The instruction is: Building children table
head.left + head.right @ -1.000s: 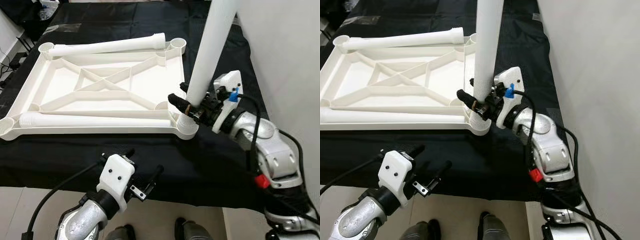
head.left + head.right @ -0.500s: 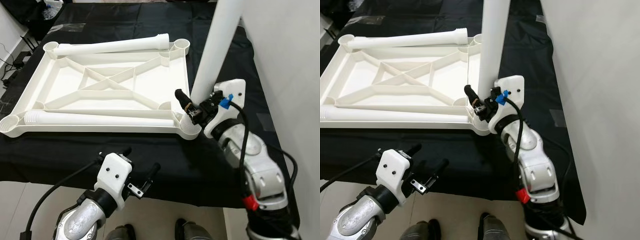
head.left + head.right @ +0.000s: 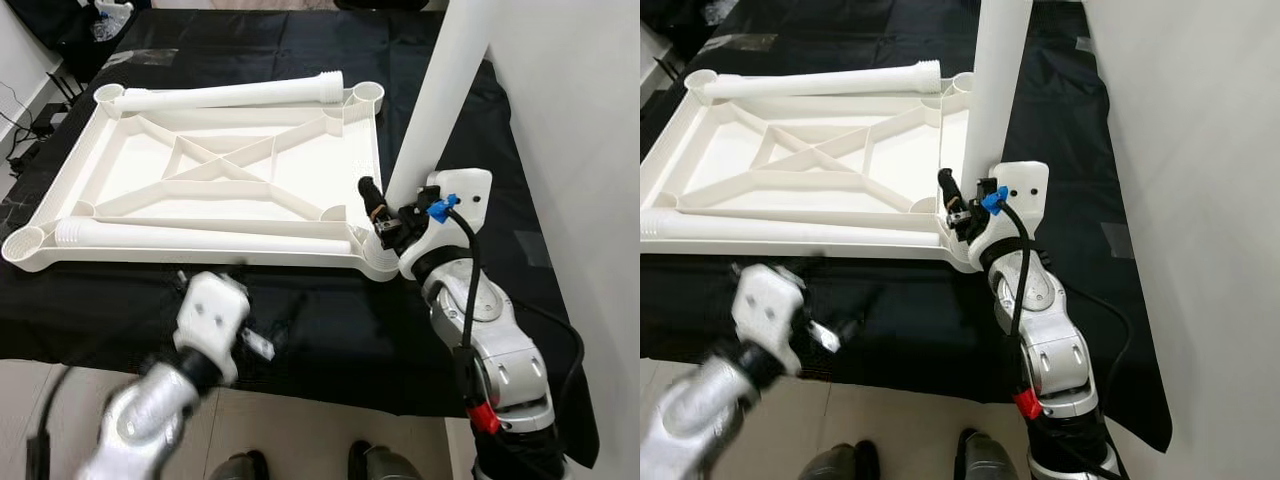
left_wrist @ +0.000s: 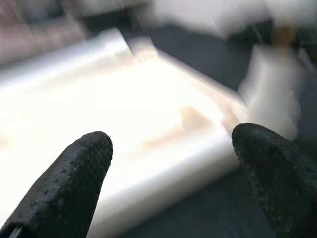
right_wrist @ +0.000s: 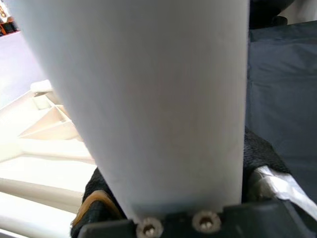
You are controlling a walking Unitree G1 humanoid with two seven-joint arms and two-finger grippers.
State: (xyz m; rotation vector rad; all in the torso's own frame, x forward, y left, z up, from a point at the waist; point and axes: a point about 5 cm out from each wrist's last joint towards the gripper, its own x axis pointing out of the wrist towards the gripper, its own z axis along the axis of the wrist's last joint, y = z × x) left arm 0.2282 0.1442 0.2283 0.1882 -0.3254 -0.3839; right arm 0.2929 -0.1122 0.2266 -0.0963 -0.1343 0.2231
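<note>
The white table top lies upside down on a black cloth. My right gripper is shut on a white table leg, which stands upright at the near right corner socket. In the right wrist view that leg sits between the black fingers. Two more legs lie on the table top, one along the far edge and one along the near edge. My left gripper is blurred, just before the table top's near edge. Its fingers stand wide open around nothing.
The black cloth covers a low platform whose near edge drops to a pale floor. A white wall runs close along the right side. Dark bags and cables lie at the far left.
My left arm has swung up and left toward the table top's near edge and is now blurred. The right gripper keeps hold of the upright leg at the corner; the camera has shifted slightly.
</note>
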